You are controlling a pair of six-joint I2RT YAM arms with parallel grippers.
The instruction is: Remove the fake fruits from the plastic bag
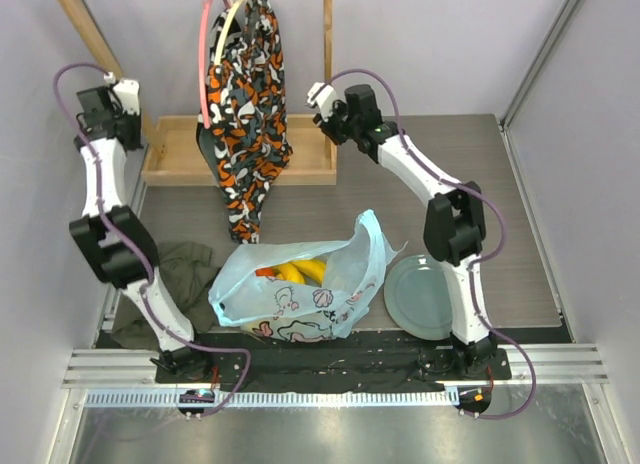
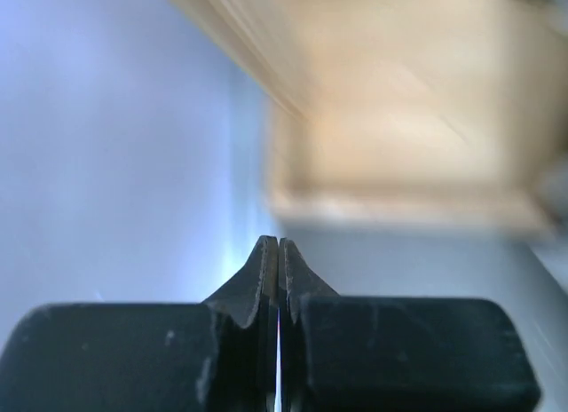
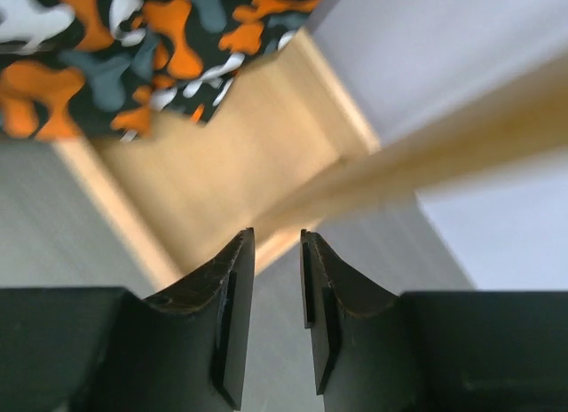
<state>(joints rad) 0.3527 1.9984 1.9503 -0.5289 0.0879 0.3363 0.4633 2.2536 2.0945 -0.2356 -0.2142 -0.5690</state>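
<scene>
The fake fruits sit inside the plastic bag point(image 1: 300, 309), which lies crumpled at the near middle of the bench point(image 1: 500, 184), its mouth gaping upward and toward the far right. Through that mouth I see the banana bunch point(image 1: 303, 272), long axis roughly left to right, with a small orange-red fruit point(image 1: 264, 272) just beside it on the left; any others are hidden under the film.

Both arms are raised at the far side, well apart from the bag. The right tool point(image 3: 276, 236) has its jaws a little spread with nothing between them, and it looks out at the wooden tray point(image 1: 170, 164). The left tool point(image 2: 277, 243) is pressed together and empty, off at the far left corner.

I judge the right arm the nearer one: the bag lies toward me and below its tool, mouth on its side.

Room: a grey-green plate point(image 1: 420, 299) lies just right of the bag, a dark green cloth point(image 1: 180, 274) just left, and the hanging patterned cloth point(image 1: 250, 114) ends near the bag's far edge
</scene>
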